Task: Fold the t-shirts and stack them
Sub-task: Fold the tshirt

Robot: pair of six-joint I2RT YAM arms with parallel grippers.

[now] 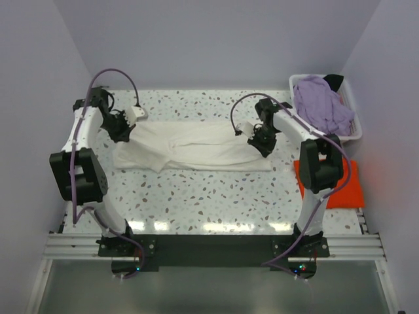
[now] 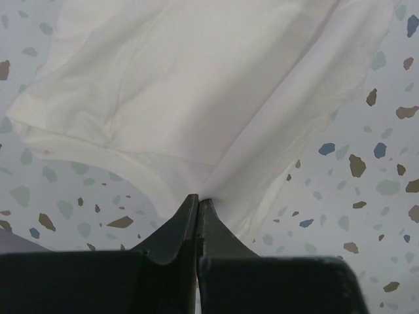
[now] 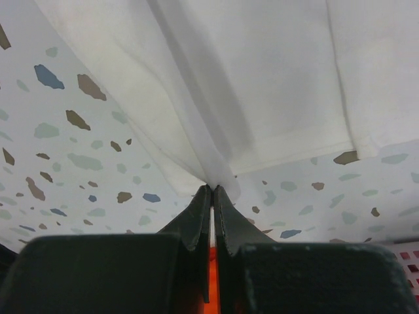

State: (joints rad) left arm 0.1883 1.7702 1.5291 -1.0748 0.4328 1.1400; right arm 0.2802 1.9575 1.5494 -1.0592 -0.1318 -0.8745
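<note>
Garment in hand: cream-white t-shirt [image 1: 193,152], lying as a long band across the middle of the tabletop [image 1: 216,196], left to right between the two arms.
Left jaws: closed on the cloth at the shirt's left end; the wrist view shows fabric drawn to a point at the tips.
Right jaws: closed on an edge at the shirt's right end, with the cloth tented towards the tips in the same way.
Other shirts: orange-red t-shirt [image 1: 347,190] flat at the right edge of the tabletop, near the right arm's base; lavender t-shirt [image 1: 321,108] heaped in the white plastic basket [image 1: 354,98] at the far right corner, with a dark item behind it.
Step in hand: probably a fold of the cream-white shirt, both ends pinched at once; whether the edges are lifted clear I cannot tell.
Next move calls for: both arms travelling together at even height and tension, so the pinched edge lands square on the opposite edge without wrinkling or dragging the band.
Remaining: stacking is not yet begun; the lavender shirt is still unfolded.
</note>
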